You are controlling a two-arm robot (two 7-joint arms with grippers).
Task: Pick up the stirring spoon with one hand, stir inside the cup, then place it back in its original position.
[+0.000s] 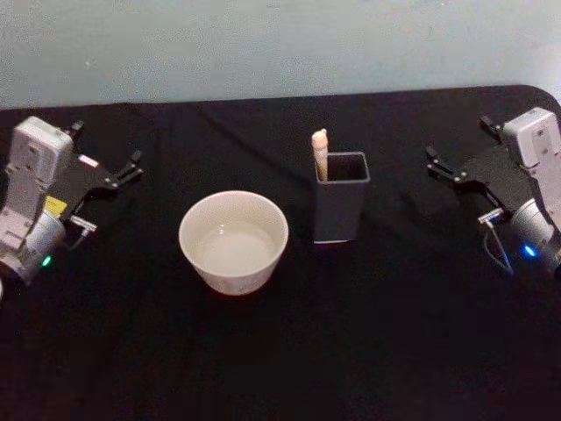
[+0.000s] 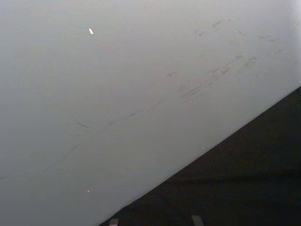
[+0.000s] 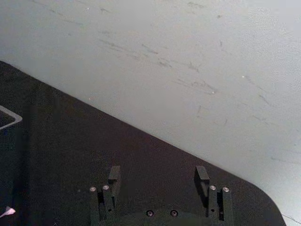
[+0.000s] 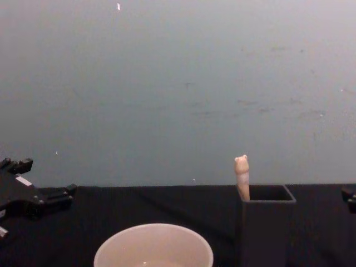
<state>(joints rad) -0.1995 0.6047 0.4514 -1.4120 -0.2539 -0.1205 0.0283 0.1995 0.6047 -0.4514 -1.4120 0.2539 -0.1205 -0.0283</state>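
Note:
The stirring spoon stands upright in a dark grey square holder, its bear-like knob poking above the rim. Just left of the holder sits the cup, cream-white, wide and round. My left gripper hovers open at the table's left side, well away from the cup. At the right side, my right gripper is open too, with nothing between its fingers, some way right of the holder.
A black cloth covers the table, and a pale grey-green wall rises right behind its far edge. The table's right rear corner is rounded. Open cloth lies in front of the cup and the holder.

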